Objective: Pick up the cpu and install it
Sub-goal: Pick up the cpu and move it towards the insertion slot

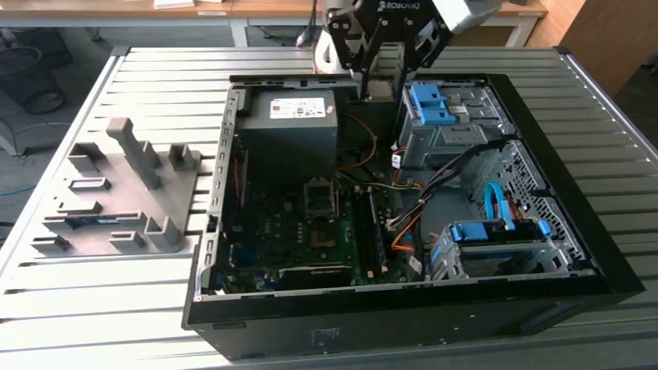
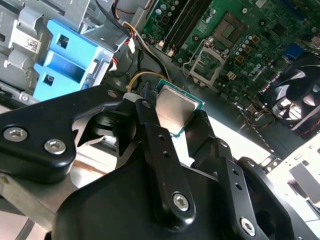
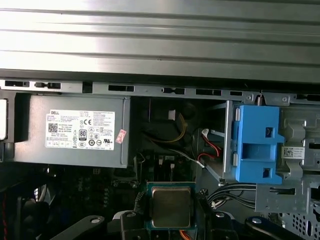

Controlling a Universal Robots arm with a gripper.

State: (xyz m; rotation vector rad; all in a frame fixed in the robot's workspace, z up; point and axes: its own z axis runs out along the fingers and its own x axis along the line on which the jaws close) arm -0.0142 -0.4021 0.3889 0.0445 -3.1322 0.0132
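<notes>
Okay, biggest first: slatted metal table, its near edge cut off in the exterior view. Open computer case lies flat on it, and my fingers hang over one end of that case. Grey slotted fixture sits on the table well apart from the fingers; I can't make out what is in its slots.

Inside the case, the power supply is just to one side of the fingers and the blue drive bracket just to the other. Motherboard is beyond the fingertips, partly behind cables. Its socket is well apart from the fingers, with the retention frame swung open beside it. I see a fan at the board's edge, cut by the frame.

Gripper: the arm above it runs out of frame in the exterior view. Black fingers are clamped on the cpu, one on each opposite edge. The cpu sits between the fingertips, metal lid facing both wrist cameras and clear of the board. Its rear edge is hidden behind the gripper body, its underside I can't see, and in the exterior view it is too small to judge.
</notes>
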